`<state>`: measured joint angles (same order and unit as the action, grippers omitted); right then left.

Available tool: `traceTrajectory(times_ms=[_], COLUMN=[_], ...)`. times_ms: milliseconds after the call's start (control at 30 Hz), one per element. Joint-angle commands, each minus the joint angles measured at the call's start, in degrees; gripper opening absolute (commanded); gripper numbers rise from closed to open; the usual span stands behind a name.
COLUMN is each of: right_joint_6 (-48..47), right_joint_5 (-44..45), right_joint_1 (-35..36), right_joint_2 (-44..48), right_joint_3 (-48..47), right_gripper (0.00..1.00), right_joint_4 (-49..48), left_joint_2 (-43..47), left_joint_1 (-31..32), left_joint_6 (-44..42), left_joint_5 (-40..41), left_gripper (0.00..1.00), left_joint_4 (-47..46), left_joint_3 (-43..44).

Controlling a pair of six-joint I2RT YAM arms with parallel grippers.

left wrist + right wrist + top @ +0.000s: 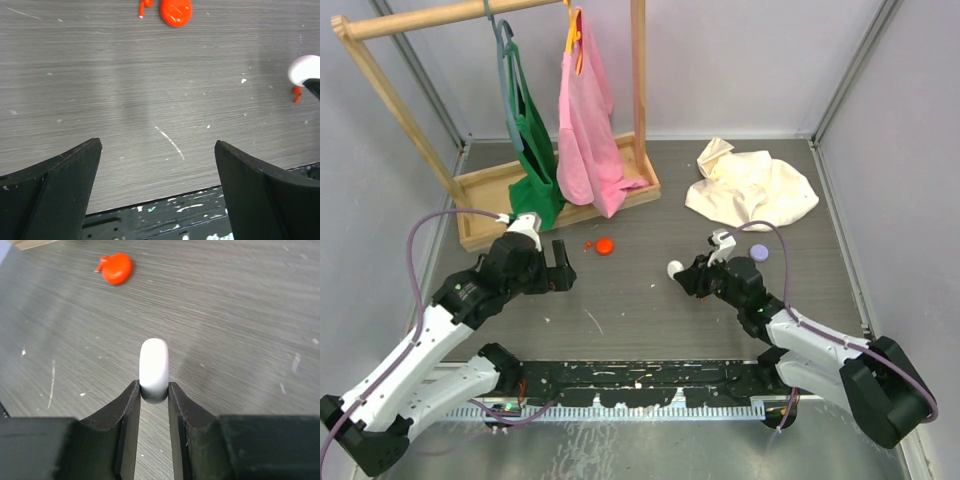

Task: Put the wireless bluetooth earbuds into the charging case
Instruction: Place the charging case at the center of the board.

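My right gripper [154,390] is shut on a white round charging case [154,365], held on edge just above the table; the same case [675,267] shows left of that gripper [686,272] in the top view. A small red earbud [297,93] lies under my right gripper. Farther back sits a red round case [605,245] with another red earbud [588,245] just off its left side. My left gripper [159,150] stands wide open over bare table, empty, short of the red case [175,11] and its earbud [145,7].
A wooden rack [560,190] with a green [532,150] and a pink garment [585,130] stands at the back left. A cream cloth [750,185] lies back right. A lilac round case [758,254] rests beside the right arm. A black rail [640,385] runs along the near edge.
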<state>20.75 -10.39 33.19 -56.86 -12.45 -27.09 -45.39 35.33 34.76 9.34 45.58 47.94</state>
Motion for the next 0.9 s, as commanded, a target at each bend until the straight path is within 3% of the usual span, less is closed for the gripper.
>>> traceTrajectory(times_ms=[0,133,433,633,800,867], right_joint_6=[6.8,10.9,18.7,22.1,24.2,25.2], right_joint_5=[4.0,4.7,3.7,4.9,4.9,5.6], right_joint_1=[-5.4,-12.2,-27.9,-33.7,-35.5,-35.6], right_joint_2=[1.9,3.4,-2.2,-5.8,-9.0,-9.3], right_joint_3=[-1.7,0.5,2.7,2.8,1.4,0.7], right_gripper=[0.06,0.07,0.09,0.14,0.26,0.40], right_joint_4=[6.3,6.6,2.1,-1.0,0.0,2.2], left_joint_2=[3.2,4.6,4.3,4.2,4.1,3.8], left_joint_1=[-0.3,-0.3,-1.3,-1.8,-2.3,-2.4], left_joint_6=[-5.5,-7.1,-7.6,-7.7,-8.6,-8.7], left_joint_5=[7.5,14.0,13.4,12.5,8.5,7.5], left_gripper=[0.98,0.98,0.98,0.98,0.98,0.98], left_joint_4=[8.9,5.9,6.5,6.1,4.8,4.8], left_joint_3=[4.9,2.7,2.4,2.7,2.1,2.1])
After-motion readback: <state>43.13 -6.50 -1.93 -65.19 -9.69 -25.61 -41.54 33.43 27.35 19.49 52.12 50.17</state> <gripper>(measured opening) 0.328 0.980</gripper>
